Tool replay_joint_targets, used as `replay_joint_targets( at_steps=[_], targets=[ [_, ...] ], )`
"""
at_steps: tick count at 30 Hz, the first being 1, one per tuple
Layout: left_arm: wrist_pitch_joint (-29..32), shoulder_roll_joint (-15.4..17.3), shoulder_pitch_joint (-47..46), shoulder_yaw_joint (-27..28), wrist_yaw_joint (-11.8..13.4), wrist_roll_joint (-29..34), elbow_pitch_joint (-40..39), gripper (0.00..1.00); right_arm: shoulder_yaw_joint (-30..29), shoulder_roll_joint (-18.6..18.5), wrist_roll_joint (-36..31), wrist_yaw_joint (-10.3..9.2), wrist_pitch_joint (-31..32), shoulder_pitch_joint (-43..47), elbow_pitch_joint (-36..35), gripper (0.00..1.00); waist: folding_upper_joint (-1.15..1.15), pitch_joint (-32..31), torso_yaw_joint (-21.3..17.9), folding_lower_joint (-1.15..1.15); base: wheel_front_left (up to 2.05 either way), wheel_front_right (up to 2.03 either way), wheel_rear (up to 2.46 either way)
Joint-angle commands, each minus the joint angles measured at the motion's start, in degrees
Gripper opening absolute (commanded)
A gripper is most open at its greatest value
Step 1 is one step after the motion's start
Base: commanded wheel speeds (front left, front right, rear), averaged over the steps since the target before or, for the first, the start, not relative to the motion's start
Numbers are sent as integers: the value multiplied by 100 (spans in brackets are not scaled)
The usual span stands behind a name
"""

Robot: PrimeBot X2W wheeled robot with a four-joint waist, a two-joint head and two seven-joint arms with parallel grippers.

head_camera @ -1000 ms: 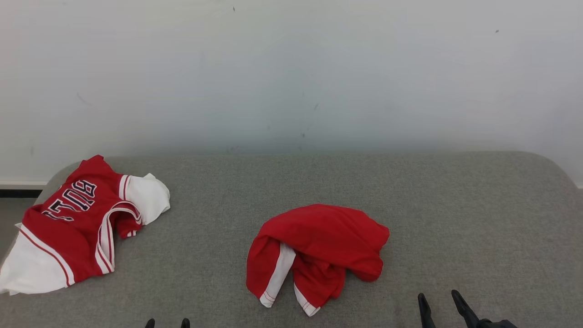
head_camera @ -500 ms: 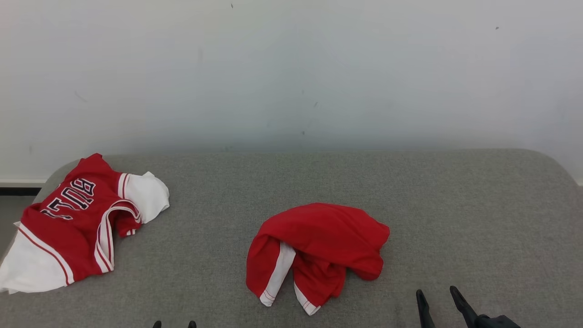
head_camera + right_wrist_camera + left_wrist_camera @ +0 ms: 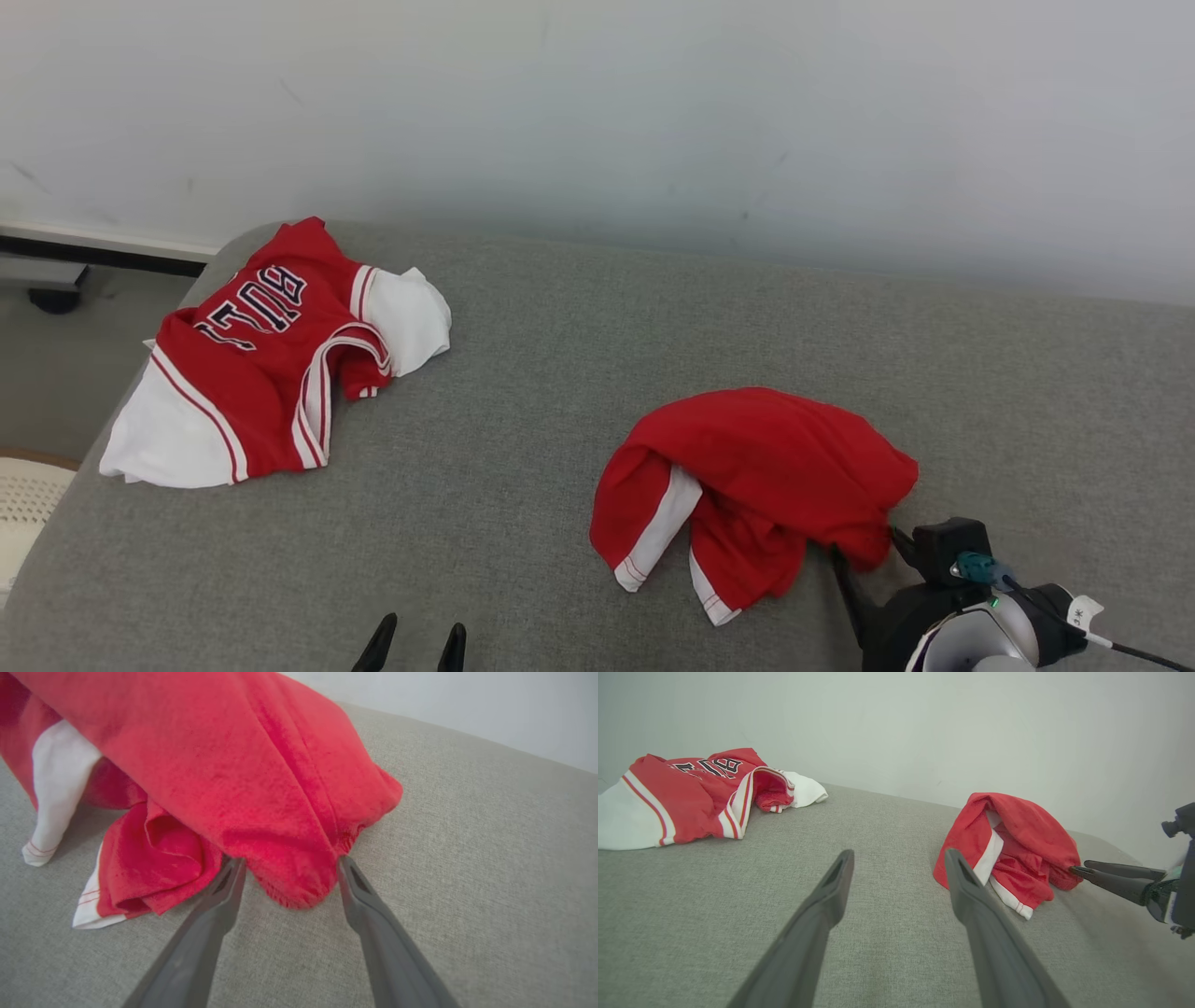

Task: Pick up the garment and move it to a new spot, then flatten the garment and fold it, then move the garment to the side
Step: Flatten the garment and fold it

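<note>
The crumpled red garment with white side stripes lies in a heap near the middle of the grey cushion. My right gripper stands open at the heap's near right edge. In the right wrist view its two fingers straddle a bulging red fold without pinching it. The left wrist view shows the right gripper touching the garment from the right. My left gripper is open and holds nothing, low over bare cushion to the left of the heap; its fingers point past the garment.
A red and white lettered jersey lies spread at the cushion's far left corner, also seen as the jersey from the left wrist. A pale wall backs the cushion. Floor and a white perforated object lie beyond the left edge.
The head camera has swung, shifting the whole picture rightward. My right gripper has reached forward to the garment's near right edge, with more of its wrist in view. The garment lies as before.
</note>
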Motion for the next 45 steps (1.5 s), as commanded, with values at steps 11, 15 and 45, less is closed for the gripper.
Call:
replay_joint_targets(
  at_steps=[11,15,45],
  targets=[
    [-23,-23,42,20,39,-13,51,100,260,-157,212,0,-155,-215,99,0,0,-49,0,-1,0,0,0],
    [-23,8,93,-77,-45,25,170,100,303,-351,424,0,190,-30,-659,0,0,-147,-165,-1,0,0,0],
    [-23,-15,-283,-663,-192,-61,420,100,-1759,-835,1169,1,2149,-1660,-315,100,0,40,965,-1,0,0,0]
  ],
)
